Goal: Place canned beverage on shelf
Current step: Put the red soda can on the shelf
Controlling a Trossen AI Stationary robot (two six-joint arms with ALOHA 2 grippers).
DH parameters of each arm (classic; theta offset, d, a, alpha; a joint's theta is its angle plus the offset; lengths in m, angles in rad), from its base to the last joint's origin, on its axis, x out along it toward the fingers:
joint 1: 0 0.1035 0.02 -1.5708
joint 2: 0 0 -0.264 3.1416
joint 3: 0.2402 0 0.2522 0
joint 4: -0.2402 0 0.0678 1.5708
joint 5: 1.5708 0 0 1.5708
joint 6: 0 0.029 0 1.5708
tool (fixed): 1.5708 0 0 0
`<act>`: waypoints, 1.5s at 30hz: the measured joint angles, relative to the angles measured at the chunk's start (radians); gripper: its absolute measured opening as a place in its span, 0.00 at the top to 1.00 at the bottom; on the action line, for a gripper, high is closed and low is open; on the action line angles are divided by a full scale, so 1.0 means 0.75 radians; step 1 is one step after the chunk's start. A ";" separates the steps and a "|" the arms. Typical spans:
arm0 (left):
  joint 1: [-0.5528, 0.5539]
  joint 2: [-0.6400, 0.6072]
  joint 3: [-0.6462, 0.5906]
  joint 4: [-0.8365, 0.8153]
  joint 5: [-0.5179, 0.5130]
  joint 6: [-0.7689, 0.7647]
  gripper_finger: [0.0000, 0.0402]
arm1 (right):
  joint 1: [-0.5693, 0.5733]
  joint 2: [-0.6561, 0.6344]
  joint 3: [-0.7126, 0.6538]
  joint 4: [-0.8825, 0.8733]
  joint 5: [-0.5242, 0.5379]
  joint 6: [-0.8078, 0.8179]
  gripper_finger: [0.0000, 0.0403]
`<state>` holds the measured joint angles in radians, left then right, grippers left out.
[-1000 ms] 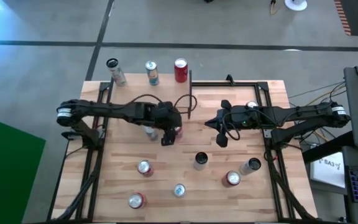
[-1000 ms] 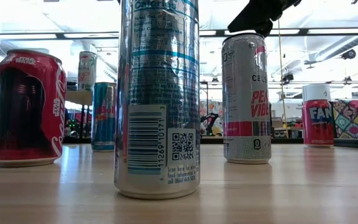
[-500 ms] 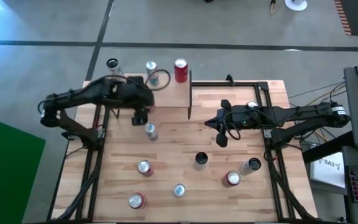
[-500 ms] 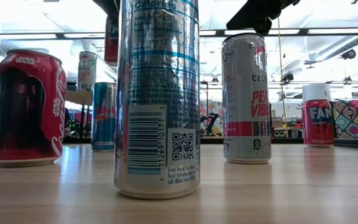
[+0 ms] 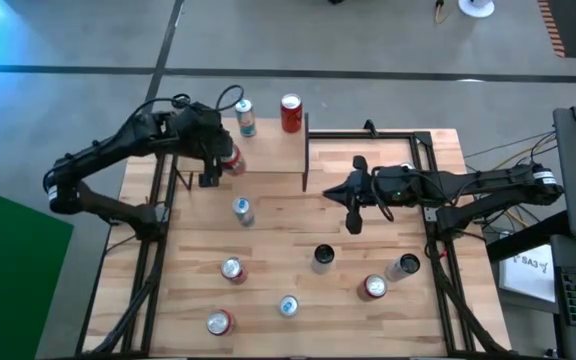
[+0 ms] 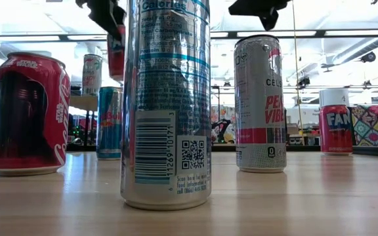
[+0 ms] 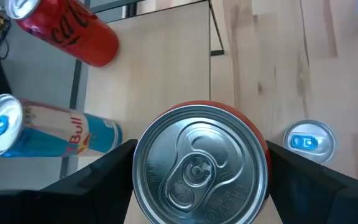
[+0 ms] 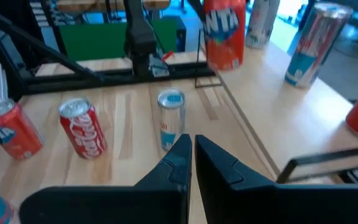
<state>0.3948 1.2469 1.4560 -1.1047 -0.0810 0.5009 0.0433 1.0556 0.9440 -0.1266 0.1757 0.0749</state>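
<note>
We see the large wooden table first, with the small light-wood shelf raised along its far edge. Three cans stand on that shelf board: a blue-and-silver Red Bull can, a red cola can and a pale slim can at its left end.

The left arm reaches over the shelf's left part, and the left gripper has its fingers spread wide around a red can, clamping it by the sides. From the left wrist view, this red can's silver top fills the space between the two dark fingers, with the shelf board directly beneath it. Whether its base touches the board, we cannot tell. In the low view the held can appears high up beside the gripper.

The right gripper waits above the middle of the table, its fingers closed together on nothing, as the right wrist view confirms.

Loose cans stand on the table: a slim blue-topped can just in front of the shelf, then six more scattered nearer the front edge.
</note>
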 joint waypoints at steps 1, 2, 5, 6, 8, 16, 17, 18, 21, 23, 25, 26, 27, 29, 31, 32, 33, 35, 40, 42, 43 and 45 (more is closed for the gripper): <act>0.019 -0.003 -0.022 0.015 0.004 0.012 0.28 | -0.001 0.003 0.000 0.011 0.000 -0.011 0.97; 0.036 -0.003 -0.041 0.022 0.012 0.024 0.28 | -0.002 0.009 0.000 0.024 0.000 -0.017 0.97; 0.077 -0.001 -0.082 0.053 0.015 0.053 0.28 | -0.003 0.017 0.000 0.043 0.000 -0.021 0.97; 0.087 -0.001 -0.093 0.076 0.019 0.062 0.28 | -0.003 0.018 0.000 0.043 0.000 -0.020 0.97; 0.111 0.000 -0.115 0.100 0.032 0.072 0.28 | -0.003 0.019 0.000 0.043 0.000 -0.018 0.97; 0.182 0.018 -0.123 0.099 0.039 0.084 0.28 | -0.003 0.019 0.000 0.046 0.000 -0.011 0.97; 0.191 0.020 -0.123 0.099 0.039 0.084 0.28 | -0.003 0.019 0.000 0.046 0.000 -0.011 0.97; 0.202 0.020 -0.123 0.099 0.039 0.084 0.28 | -0.003 0.019 0.000 0.046 0.000 -0.011 0.97; 0.231 0.019 -0.122 0.102 0.039 0.075 0.28 | -0.003 0.019 0.000 0.046 0.000 -0.011 0.97; 0.245 0.019 -0.121 0.107 0.039 0.063 0.28 | -0.003 0.019 0.000 0.046 0.000 -0.011 0.97; 0.253 0.019 -0.120 0.118 0.039 0.058 0.28 | -0.003 0.019 0.000 0.046 0.000 -0.011 0.97; 0.256 0.019 -0.120 0.122 0.039 0.057 0.28 | -0.003 0.019 0.000 0.046 0.000 -0.011 0.97; 0.260 0.019 -0.120 0.122 0.038 0.056 0.28 | -0.003 0.019 0.000 0.046 0.000 -0.011 0.97; 0.266 0.020 -0.120 0.117 0.038 0.054 0.26 | -0.003 0.019 0.000 0.046 0.001 -0.011 0.97; 0.268 0.025 -0.120 0.118 0.038 0.052 0.24 | -0.003 0.019 0.000 0.046 0.001 -0.011 0.97; 0.270 0.029 -0.120 0.118 0.038 0.050 0.22 | -0.004 0.019 0.000 0.046 0.001 -0.011 0.97; 0.271 0.034 -0.120 0.118 0.036 0.049 0.21 | -0.003 0.019 0.000 0.045 0.001 -0.011 0.97; 0.271 0.045 -0.120 0.118 0.029 0.049 0.19 | -0.003 0.019 0.000 0.044 0.001 -0.011 0.97; 0.274 0.078 -0.115 0.140 0.022 0.048 0.19 | -0.003 0.019 0.000 0.037 0.001 -0.011 0.97; 0.274 0.087 -0.112 0.147 0.022 0.048 0.19 | -0.004 0.019 0.000 0.036 0.001 -0.011 0.97; 0.274 0.091 -0.108 0.144 0.021 0.048 0.19 | -0.003 0.019 0.000 0.036 0.001 -0.011 0.97; 0.274 0.094 -0.098 0.138 0.020 0.048 0.19 | -0.004 0.019 0.000 0.036 0.001 -0.011 0.97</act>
<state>0.6003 1.3174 1.3829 -1.0016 -0.0658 0.5369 0.0406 1.0695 0.9440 -0.0994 0.1761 0.0669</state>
